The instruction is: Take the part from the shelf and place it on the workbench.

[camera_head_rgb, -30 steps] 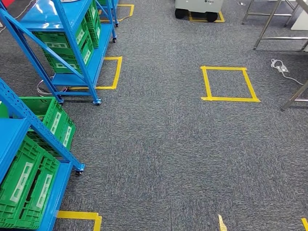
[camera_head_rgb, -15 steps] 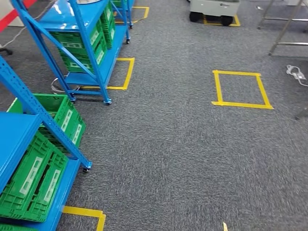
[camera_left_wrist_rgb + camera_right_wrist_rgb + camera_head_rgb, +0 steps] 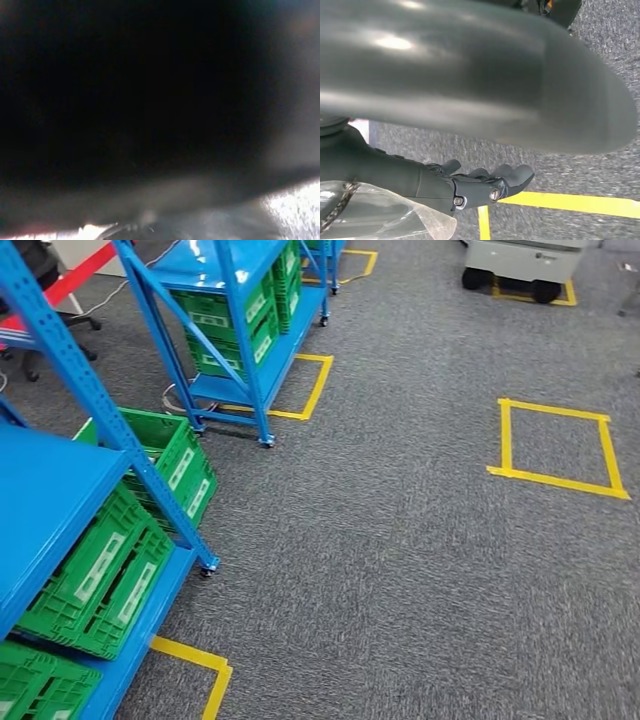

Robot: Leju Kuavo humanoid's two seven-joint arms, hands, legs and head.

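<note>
Blue steel shelf rack (image 3: 83,430) fills the near left of the head view, its flat blue board above green slotted plastic crates (image 3: 102,575) sitting on the lower tier; one more green open-topped crate (image 3: 167,455) stands at the rack's far end. A second blue shelf rack (image 3: 234,320) stands further back on the left, also loaded with green crates (white labels on their sides). Grey carpet floor (image 3: 392,570) carries yellow tape outlines: a full square (image 3: 557,445) on the right, a corner piece (image 3: 198,668) near the bottom beside the near rack, another outline by the far rack. A white wheeled cart (image 3: 521,265) sits at the top right over yellow tape.

The part to fetch can't be picked out in any view, so its position, direction and long axis cannot be told.

Right wrist view: the right hand (image 3: 486,187) hangs over carpet and yellow tape, dark fingers (image 3: 516,176) stretched out roughly straight, close together, holding nothing. Left wrist view is dark and blurred; cannot tell the left hand's state.
</note>
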